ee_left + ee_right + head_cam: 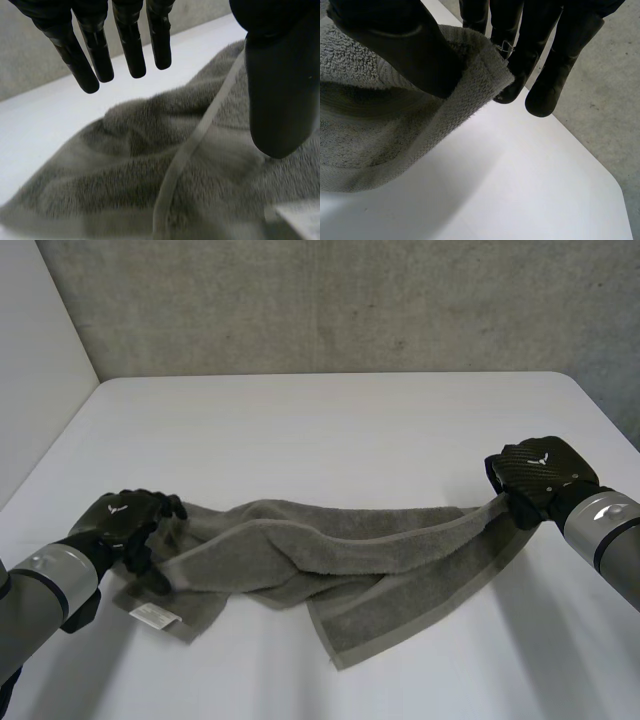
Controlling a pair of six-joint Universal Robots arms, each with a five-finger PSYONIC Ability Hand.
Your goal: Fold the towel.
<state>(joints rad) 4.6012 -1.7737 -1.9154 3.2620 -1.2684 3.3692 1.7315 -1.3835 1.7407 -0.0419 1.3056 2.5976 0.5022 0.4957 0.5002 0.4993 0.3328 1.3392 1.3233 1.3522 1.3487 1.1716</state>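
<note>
1. Head view: the grey towel [340, 560] is seen bunched lengthwise across the white surface [330, 430], with the left hand [125, 520] at one end and the right hand [535, 472] at the other.
2. Left wrist view: the fingers [132, 50] are held straight and spread above the towel (nothing is gripped).
3. Right wrist view: a towel corner [490, 75] is pinched between thumb [405, 45] and fingers [545, 60], raised off the surface.

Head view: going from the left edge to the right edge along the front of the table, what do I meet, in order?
In order: left arm → left hand → towel → right hand → right arm.
</note>
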